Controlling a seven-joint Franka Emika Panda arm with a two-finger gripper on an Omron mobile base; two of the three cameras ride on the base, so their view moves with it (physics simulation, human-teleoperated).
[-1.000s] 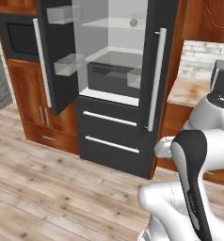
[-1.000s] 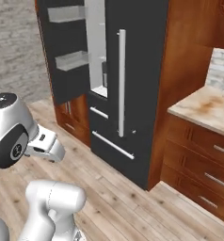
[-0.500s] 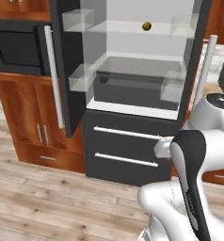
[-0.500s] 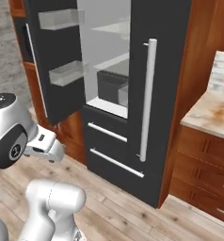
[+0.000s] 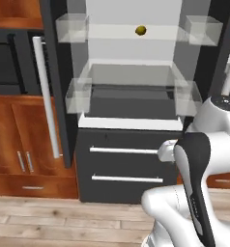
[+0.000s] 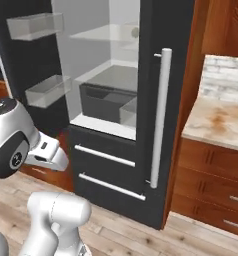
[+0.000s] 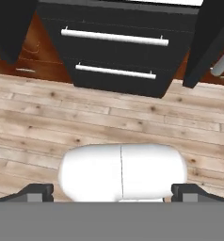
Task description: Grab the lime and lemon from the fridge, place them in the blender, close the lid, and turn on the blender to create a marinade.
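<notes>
The fridge [image 5: 131, 116] stands open between wooden cabinets [image 5: 20, 140], both doors swung wide. On its upper glass shelf [image 5: 136, 36] sits the lemon [image 5: 141, 30], small and yellow. The lime is hard to make out. Below the fridge, the tool [image 7: 112, 192] hangs with jaws apart, holding nothing, over the wood floor [image 7: 109, 122].

The fridge [image 5: 131, 96] stands open, its white interior clear to reach between both swung-out doors. Glass shelves and door bins [image 5: 78, 94] narrow the sides; the lemon [image 5: 141, 30] sits unobstructed on the top shelf.

Matt dk fridge [image 5: 131, 169], wood floor [image 7: 109, 117]
</notes>
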